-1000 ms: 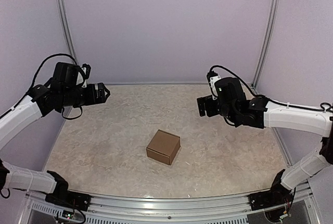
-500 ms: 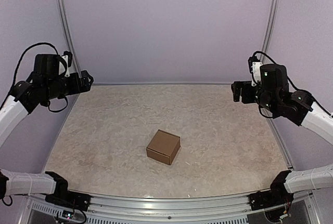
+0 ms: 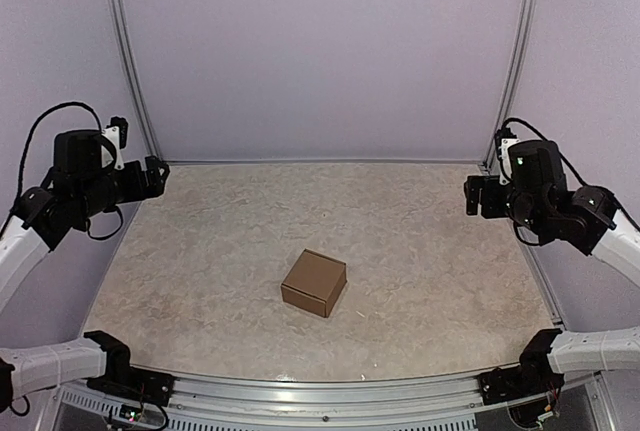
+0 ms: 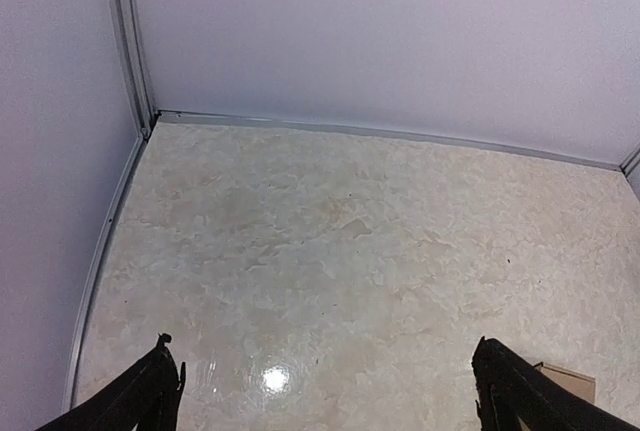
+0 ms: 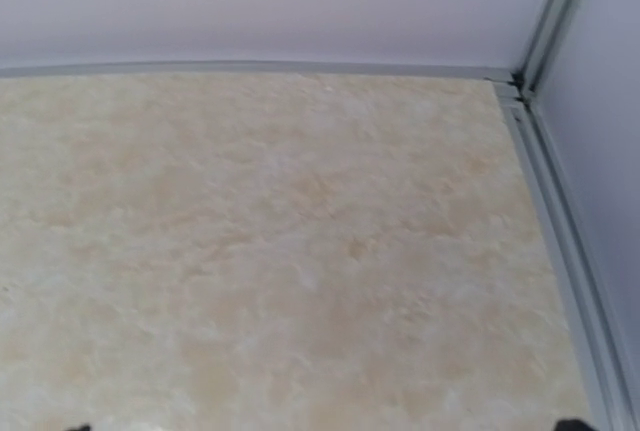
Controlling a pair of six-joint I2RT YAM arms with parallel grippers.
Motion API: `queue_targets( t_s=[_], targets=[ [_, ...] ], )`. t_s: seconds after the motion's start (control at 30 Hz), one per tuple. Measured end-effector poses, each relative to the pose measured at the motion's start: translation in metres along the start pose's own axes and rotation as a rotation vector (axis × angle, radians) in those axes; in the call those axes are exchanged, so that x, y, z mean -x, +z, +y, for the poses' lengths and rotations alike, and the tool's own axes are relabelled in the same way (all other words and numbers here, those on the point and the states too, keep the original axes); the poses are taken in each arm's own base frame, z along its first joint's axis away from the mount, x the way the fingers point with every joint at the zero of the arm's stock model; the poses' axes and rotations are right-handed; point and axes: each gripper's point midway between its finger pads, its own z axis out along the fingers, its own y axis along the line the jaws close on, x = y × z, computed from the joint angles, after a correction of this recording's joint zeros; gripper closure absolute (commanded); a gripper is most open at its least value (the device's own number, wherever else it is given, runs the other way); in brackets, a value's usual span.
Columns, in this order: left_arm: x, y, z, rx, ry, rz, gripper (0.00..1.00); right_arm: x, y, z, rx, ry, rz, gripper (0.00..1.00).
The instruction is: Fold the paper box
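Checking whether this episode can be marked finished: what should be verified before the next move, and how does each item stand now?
1. The paper box is closed into a cube, with no flap sticking up on the faces that show: ok.
2. Its far faces and underside are tucked in: cannot tell, they are hidden.
3. The box stands free near the middle of the table, with nothing touching it: ok.
4. The left claw is open and empty: ok.
5. The right claw is open and empty: ok.
6. Both claws are well apart from the box, out at the table's sides: ok.
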Motion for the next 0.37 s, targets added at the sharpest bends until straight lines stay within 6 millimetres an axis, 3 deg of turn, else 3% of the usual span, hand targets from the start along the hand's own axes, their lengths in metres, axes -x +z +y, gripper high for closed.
queue_targets(
  t_s=[0.37],
  targets=[
    [0.001, -0.003, 0.001, -0.01, 0.002, -0.022, 0.01, 0.001, -0.017, -0.014, -0.008, -0.02, -0.024, 0.0]
  ],
)
